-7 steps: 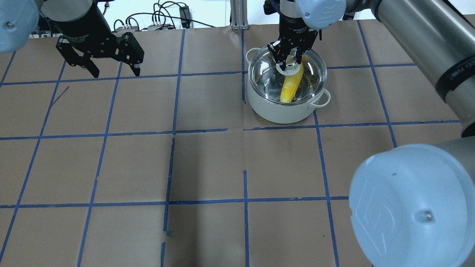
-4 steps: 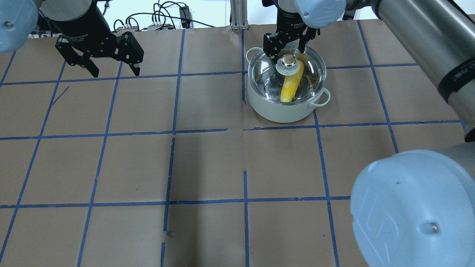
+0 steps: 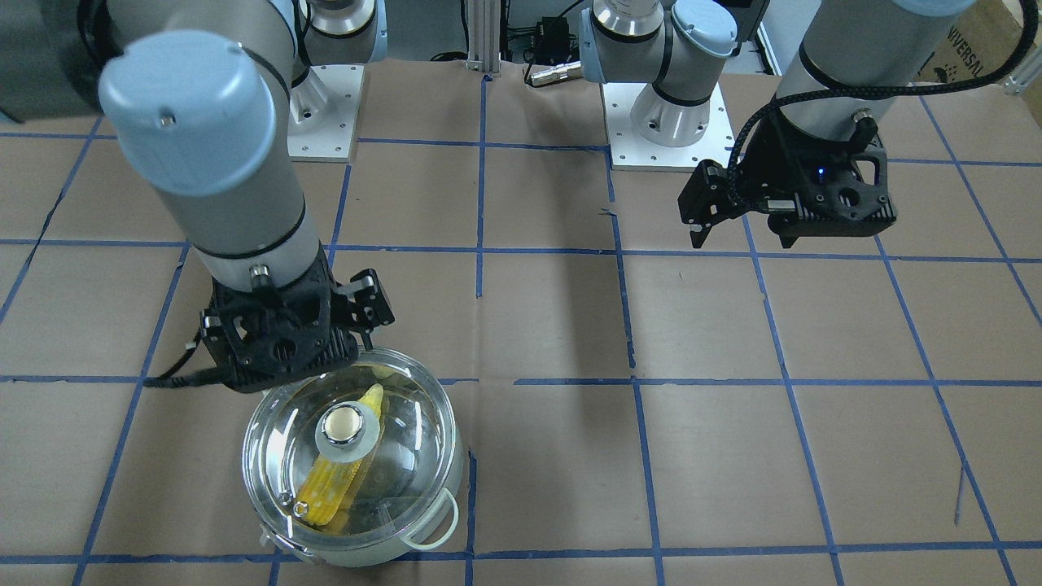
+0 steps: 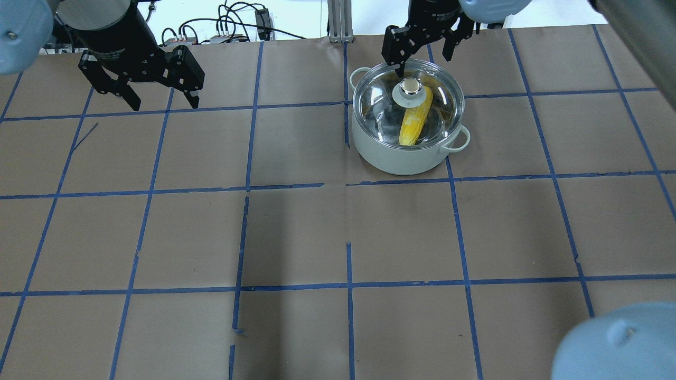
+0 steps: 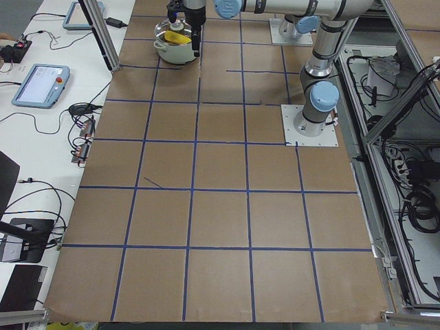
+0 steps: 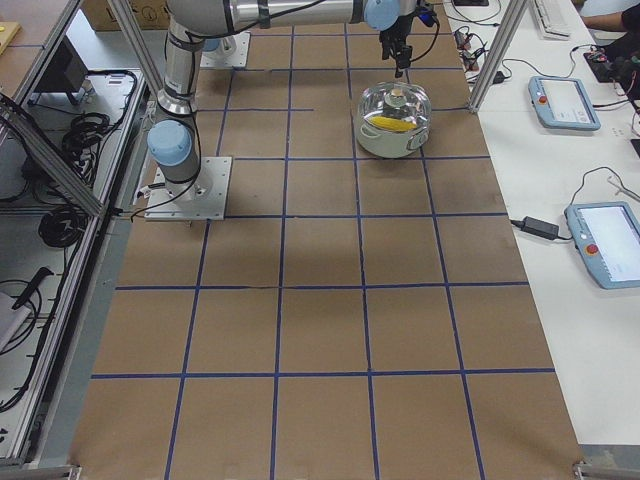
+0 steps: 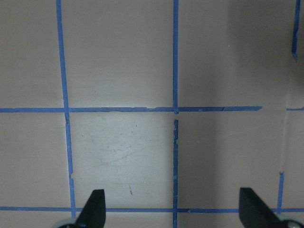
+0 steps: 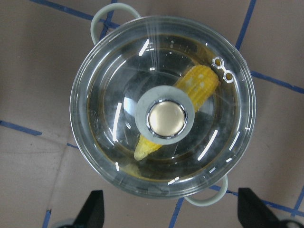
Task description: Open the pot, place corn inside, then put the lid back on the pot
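The pot (image 4: 404,158) stands on the table at the far middle-right, and also shows in the front view (image 3: 366,553). The corn (image 4: 413,124) lies inside it under the glass. The lid (image 4: 377,103) sits on the pot, its knob (image 4: 411,89) free. In the right wrist view the lid (image 8: 109,109), knob (image 8: 166,118) and corn (image 8: 202,83) are straight below. My right gripper (image 4: 425,59) is open and empty above the pot's far rim, clear of the knob. My left gripper (image 4: 165,103) is open and empty over bare table at the far left; it also shows in the left wrist view (image 7: 173,213).
Brown paper with a blue tape grid (image 4: 348,237) covers the table. Cables and power boxes (image 4: 227,31) lie beyond the far edge. An aluminium post (image 4: 338,21) stands behind the pot. Tablets (image 6: 565,100) rest on a side table.
My right gripper was shut on the lid's knob; it has let go, opened and risen away toward the far edge. The lid stays on the pot. The left arm has not moved.
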Robot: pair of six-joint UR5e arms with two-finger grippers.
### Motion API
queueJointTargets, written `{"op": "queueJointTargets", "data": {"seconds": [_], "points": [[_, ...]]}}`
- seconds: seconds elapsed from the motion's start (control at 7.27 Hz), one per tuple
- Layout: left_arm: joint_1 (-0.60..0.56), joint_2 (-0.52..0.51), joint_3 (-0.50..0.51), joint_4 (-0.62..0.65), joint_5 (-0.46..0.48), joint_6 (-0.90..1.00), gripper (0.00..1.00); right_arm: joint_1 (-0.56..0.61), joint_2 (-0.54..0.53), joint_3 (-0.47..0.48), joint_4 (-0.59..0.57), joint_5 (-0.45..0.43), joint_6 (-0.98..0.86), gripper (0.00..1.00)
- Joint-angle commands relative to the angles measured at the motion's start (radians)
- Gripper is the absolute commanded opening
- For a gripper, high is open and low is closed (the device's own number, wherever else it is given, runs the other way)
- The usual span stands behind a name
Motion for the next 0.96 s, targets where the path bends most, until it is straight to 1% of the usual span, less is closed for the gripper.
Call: {"op": "queueJointTargets", "data": {"seconds": [0.0, 0.14, 0.41, 0.55, 0.83], "points": [[0.000, -0.007, 0.000, 0.000, 0.000, 0.000, 1.00, -0.015, -0.196, 0.210, -0.009, -0.008, 0.008, 1.00], [0.000, -0.004, -0.001, 0.000, 0.000, 0.000, 1.00, -0.015, -0.279, 0.282, -0.011, -0.010, 0.006, 1.00], [0.000, 0.005, 0.000, -0.019, 0.000, 0.000, 1.00, -0.016, -0.383, 0.422, -0.035, 0.004, 0.014, 1.00], [0.000, 0.000, 0.003, -0.019, -0.003, 0.000, 1.00, -0.018, -0.414, 0.457, -0.046, 0.004, 0.014, 1.00], [0.000, 0.005, 0.011, -0.019, 0.000, 0.000, 1.00, -0.018, -0.410, 0.451, -0.051, 0.007, 0.016, 1.00]]}}
